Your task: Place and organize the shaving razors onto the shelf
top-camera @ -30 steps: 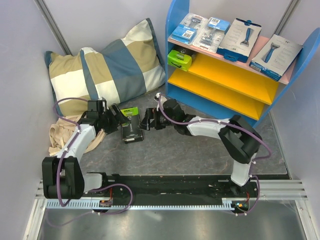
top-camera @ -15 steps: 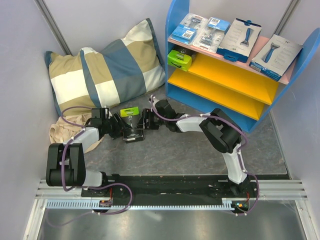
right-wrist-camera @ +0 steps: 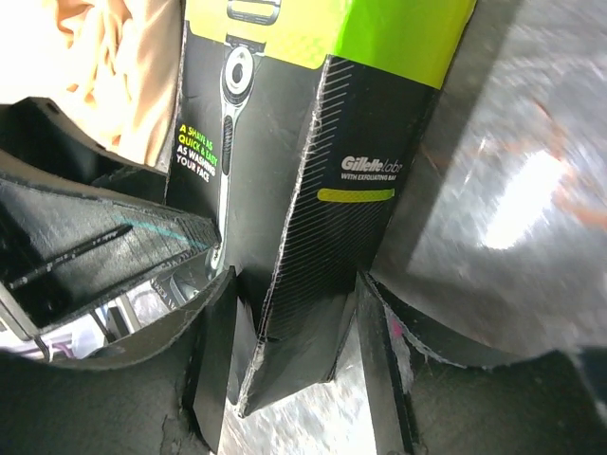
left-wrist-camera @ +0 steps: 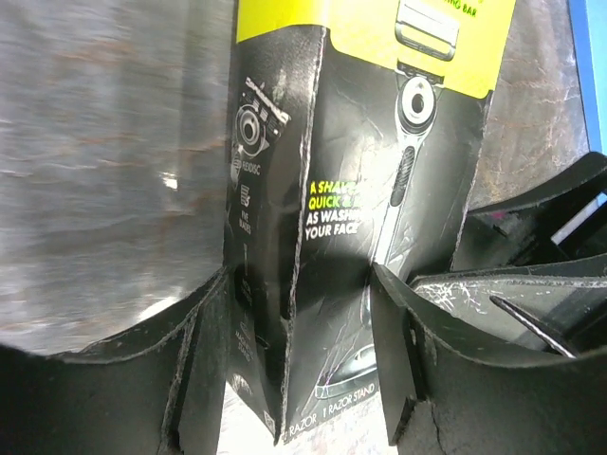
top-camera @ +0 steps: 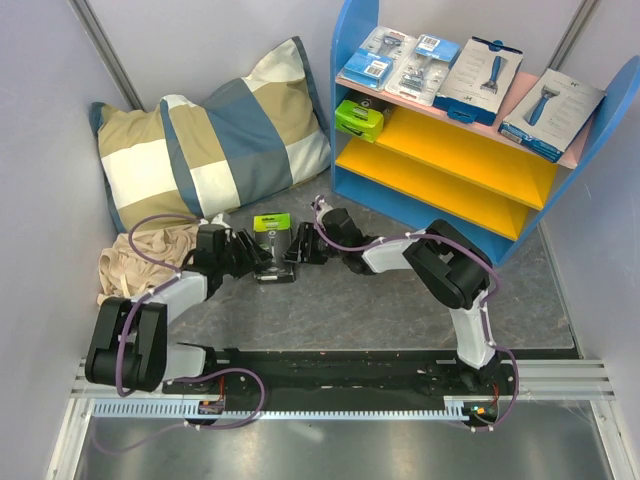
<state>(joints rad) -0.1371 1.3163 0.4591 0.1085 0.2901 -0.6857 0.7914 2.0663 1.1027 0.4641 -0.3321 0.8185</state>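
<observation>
Since a second ago both my arms have drawn in. My left gripper [top-camera: 253,254] and right gripper [top-camera: 296,247] are half-closed, pinching the black-and-lime-green cardboard razor box [top-camera: 270,238] from opposite sides, left of the blue-sided shelf [top-camera: 349,62]. I judge it light, glossy and crushable, so I should grip its narrow sides.

razor box [left-wrist-camera: 351,209]: printed cardboard, glossy black and lime, folds scuffed white
jaws: matt black plastic, scratched pale
desk [left-wrist-camera: 114,142]: grey, mottled like stone, smooth with a dull sheen
pillow [top-camera: 210,140]: woven cloth, matt
rag [top-camera: 135,265]: thin beige cloth, crumpled
shelf [top-camera: 450,150]: smooth painted boards, low sheen
blister packs [top-camera: 385,55]: clear glossy plastic over card
</observation>
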